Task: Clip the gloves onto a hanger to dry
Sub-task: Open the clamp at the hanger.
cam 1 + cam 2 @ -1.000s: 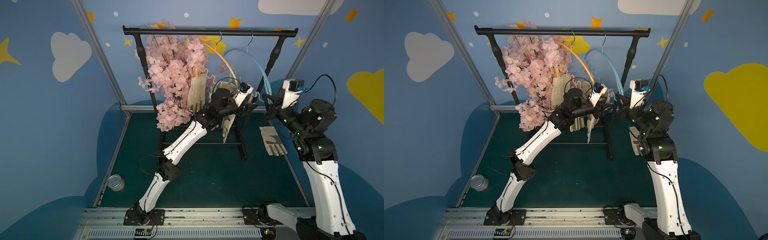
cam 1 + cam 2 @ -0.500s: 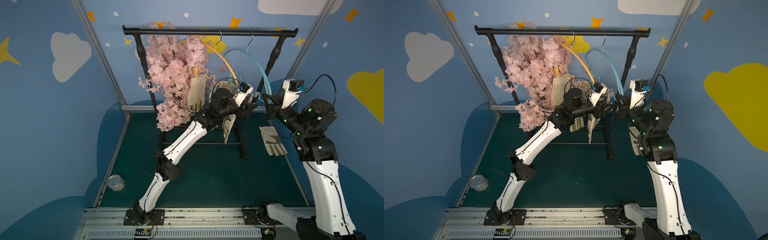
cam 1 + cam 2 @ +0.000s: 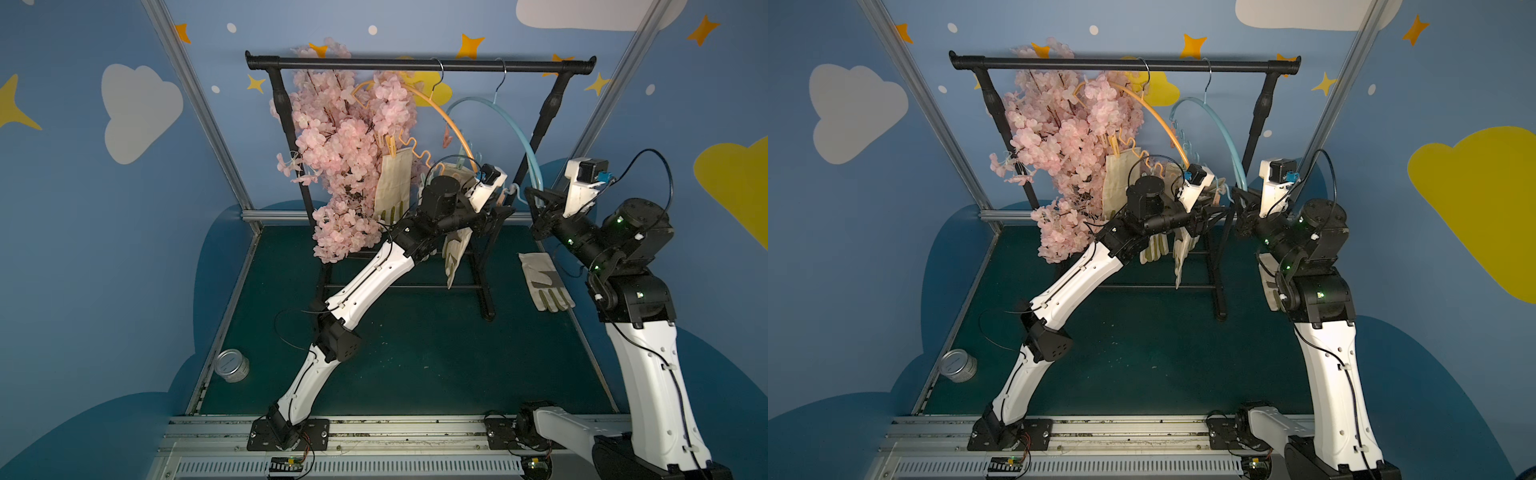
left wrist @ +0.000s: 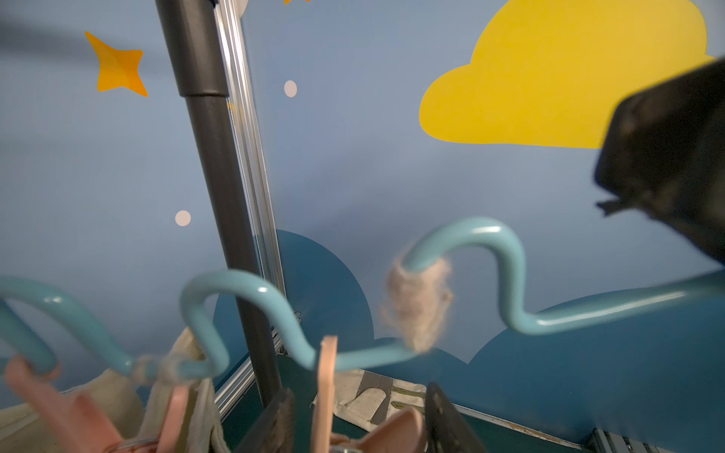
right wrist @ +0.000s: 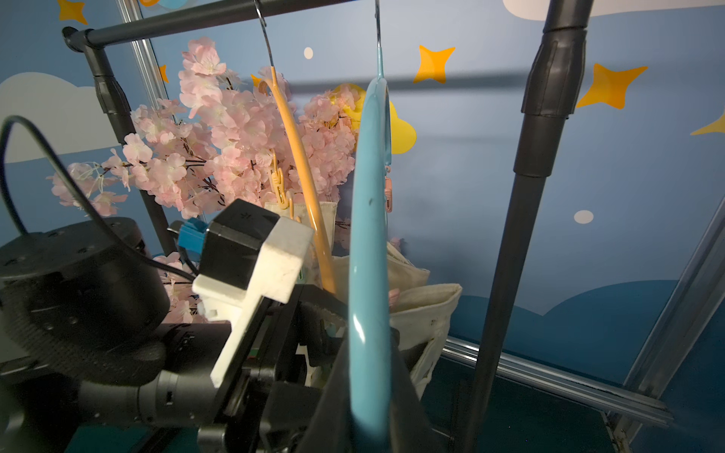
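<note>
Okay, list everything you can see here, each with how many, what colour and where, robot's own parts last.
rack: one, black, back of the mat
mat: one, dark green, cell floor
blossom branch: one, pink, on the rack's left side
orange hanger: one, orange, hooked on the rack bar
blue hanger: one, light blue, hooked beside it
gloves: at least four, cream, three hanging at the hangers
loose glove: one of those, cream and grey, flat on the mat's right side
pegs: several, pink, one yellow, on the hangers' wavy bars
tin: one, silver, mat's front left corner
left gripper: one, black, around a pink peg, grip unclear
right gripper: one, black, shut on the blue hanger
</note>
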You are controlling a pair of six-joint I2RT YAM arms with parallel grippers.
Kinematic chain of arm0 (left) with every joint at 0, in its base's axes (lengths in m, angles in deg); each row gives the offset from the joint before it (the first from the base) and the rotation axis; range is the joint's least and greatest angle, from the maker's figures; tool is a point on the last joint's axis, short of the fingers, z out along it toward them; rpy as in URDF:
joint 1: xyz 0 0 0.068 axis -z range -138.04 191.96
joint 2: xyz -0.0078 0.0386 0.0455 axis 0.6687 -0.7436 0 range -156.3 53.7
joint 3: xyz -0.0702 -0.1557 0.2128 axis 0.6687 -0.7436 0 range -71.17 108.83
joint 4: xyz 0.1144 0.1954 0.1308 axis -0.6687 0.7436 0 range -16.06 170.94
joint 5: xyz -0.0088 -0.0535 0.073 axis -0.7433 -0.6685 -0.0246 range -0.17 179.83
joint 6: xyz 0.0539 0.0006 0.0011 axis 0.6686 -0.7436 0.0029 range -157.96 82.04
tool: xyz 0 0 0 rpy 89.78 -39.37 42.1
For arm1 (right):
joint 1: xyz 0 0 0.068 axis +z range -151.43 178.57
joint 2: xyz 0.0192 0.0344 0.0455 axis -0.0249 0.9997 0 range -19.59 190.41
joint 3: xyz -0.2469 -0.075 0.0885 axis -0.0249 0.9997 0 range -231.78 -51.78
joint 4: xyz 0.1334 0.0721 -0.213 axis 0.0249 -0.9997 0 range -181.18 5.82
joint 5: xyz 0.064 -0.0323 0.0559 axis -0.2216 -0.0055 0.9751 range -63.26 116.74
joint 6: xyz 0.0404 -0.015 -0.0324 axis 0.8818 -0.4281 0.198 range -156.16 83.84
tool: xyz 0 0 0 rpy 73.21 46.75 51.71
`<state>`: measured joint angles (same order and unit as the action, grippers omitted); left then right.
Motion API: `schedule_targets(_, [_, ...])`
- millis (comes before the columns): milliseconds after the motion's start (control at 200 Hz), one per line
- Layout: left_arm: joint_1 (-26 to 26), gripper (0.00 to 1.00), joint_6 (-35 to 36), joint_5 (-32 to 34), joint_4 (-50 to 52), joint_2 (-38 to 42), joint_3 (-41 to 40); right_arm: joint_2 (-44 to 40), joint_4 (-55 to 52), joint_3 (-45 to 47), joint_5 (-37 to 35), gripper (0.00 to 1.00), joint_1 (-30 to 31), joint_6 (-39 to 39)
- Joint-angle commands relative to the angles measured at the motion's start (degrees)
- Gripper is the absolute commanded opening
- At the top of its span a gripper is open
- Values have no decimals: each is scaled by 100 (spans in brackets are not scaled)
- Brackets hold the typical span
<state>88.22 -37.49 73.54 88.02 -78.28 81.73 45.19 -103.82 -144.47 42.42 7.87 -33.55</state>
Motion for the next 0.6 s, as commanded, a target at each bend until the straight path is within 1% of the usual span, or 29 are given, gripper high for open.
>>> schedule_targets(0, [1, 53, 94, 24, -142, 312, 126, -25, 96, -48, 49, 0, 43, 37])
schedule_targets(145, [0, 53, 103, 36, -147, 300, 128, -12, 114, -48, 58, 0, 46, 40])
schedule_targets(240, [4, 49, 107, 27, -140, 296, 126, -5, 93, -41, 71, 0, 42, 42])
schedule_targets(335, [6, 53, 109, 56, -132, 318, 126, -12, 94, -23, 64, 0, 50, 41])
schedule_targets(446, [6, 53, 134, 48, -116, 337, 126, -14, 99, 3, 58, 0, 54, 38])
schedule_targets(541, [1, 51, 146, 58, -96, 340, 126, -12, 110, 14, 58, 0, 54, 42])
schedule_targets(596, [-3, 45, 159, 58, -84, 356, 126, -16, 100, 20, 51, 0, 54, 35])
